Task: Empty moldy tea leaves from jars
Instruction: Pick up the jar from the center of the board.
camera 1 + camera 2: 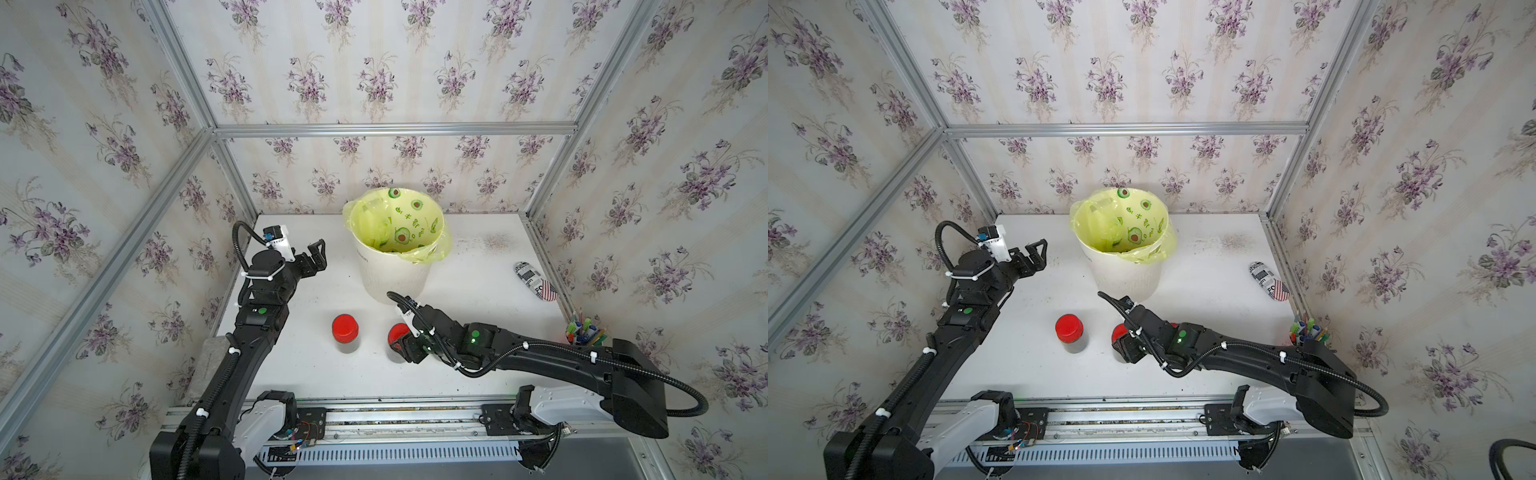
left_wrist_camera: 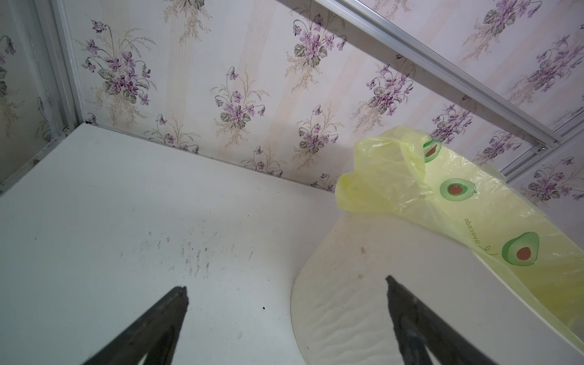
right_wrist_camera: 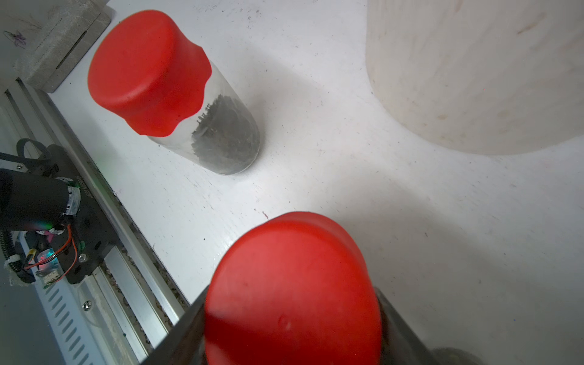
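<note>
Grabbing step: right gripper (image 3: 292,328) straddles a small clear jar with round red lid (image 1: 397,331) on the white tabletop (image 1: 469,303) near the white plastic bin (image 1: 390,282), though the lid hides whether the jaws pinch yet. Left gripper (image 2: 286,283) hangs wide open, empty. I'd say next needs a firm hold, then unscrewing; dark tea leaves (image 3: 226,142) show in the neighbouring jar (image 3: 177,94).

A white bin (image 1: 390,278) stood at the far middle of the white table (image 1: 478,365), its yellow-green avocado-print liner (image 1: 442,245) folded over the rim. Right of it lay a patch of dark specks (image 1: 496,241). Nearer, by the right wall, a printed oval pouch (image 1: 534,279) lay flat, and a cup of pens (image 1: 584,331) stood near the corner. A grey block (image 1: 210,365) sat at the left edge. Floral wallpaper (image 1: 374,83) covered the walls.
</note>
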Tool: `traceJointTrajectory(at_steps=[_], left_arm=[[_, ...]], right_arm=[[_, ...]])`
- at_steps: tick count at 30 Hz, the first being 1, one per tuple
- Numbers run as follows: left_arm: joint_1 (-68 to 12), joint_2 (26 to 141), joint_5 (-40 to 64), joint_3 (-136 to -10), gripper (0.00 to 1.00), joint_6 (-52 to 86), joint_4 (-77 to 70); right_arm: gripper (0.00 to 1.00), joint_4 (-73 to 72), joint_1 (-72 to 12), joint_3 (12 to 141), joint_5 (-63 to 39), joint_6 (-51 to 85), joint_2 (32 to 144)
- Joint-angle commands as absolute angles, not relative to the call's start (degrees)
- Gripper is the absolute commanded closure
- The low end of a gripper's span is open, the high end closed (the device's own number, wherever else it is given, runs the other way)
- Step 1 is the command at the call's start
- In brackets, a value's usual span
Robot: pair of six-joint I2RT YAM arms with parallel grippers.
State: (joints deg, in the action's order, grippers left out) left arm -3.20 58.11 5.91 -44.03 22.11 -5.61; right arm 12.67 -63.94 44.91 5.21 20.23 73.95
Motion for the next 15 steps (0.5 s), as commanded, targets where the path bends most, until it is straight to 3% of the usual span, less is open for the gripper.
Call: traceJointTrajectory(at_steps=[1,6,15], left_arm=[[-3.2,58.4,6.5,-45.3,0.01,21.4,-6.9],[-3.2,58.2,9.8,-45.9,0.01,19.8,-7.7],[-3.2,60.6,33.5,-48.5,0.01,13.9,-12.7]], right_arm=[[0.47,15.4,-64.0,45.5,4.9,19.8,73.7],[0.54,18.0,-64.0,47.3,6.8,18.0,72.4],[0.61,24.7,-60.4,56.7,5.8,12.2,71.7]])
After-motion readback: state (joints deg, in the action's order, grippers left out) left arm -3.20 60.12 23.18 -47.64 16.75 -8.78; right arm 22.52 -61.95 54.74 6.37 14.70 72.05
